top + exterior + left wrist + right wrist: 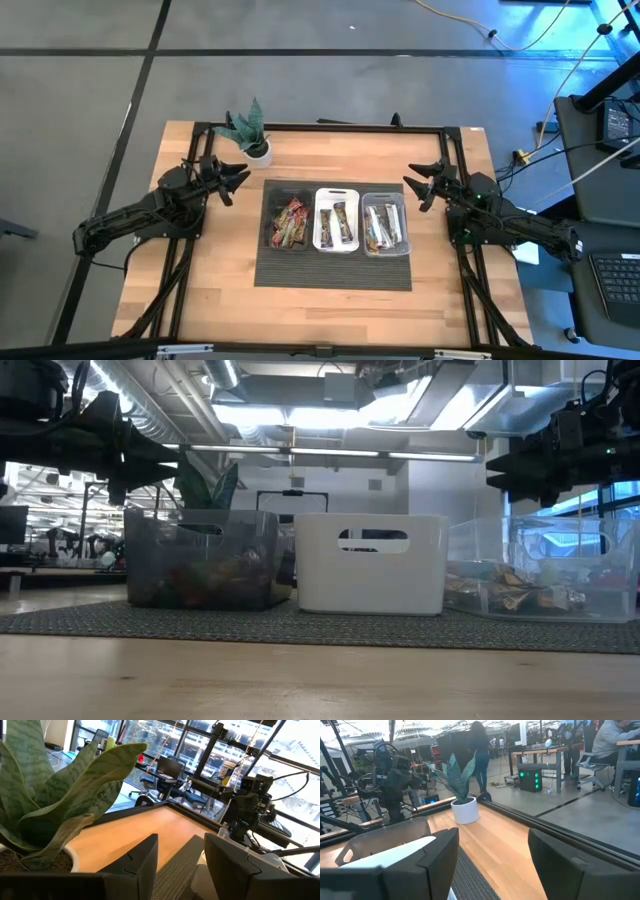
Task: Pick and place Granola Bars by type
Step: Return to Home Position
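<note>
Granola bars lie in three trays on a dark mat: brown-red and tan-green ones in the black tray [287, 222], brown ones in the white tray [337, 220], silver ones in the clear tray [385, 224]. My left gripper [238, 180] is open and empty, raised above the table left of the trays, near the plant. My right gripper [418, 185] is open and empty, raised to the right of the trays. In the low view the trays stand side by side: black [200, 560], white [370, 565], clear [535, 575].
A potted plant in a white pot [252, 135] stands at the table's far left, close to my left gripper; it also shows in the left wrist view [45, 810] and the right wrist view [462, 795]. The dark mat [335, 270] lies under the trays. Bare wood [330, 315] lies near the front edge. People show in the room beyond.
</note>
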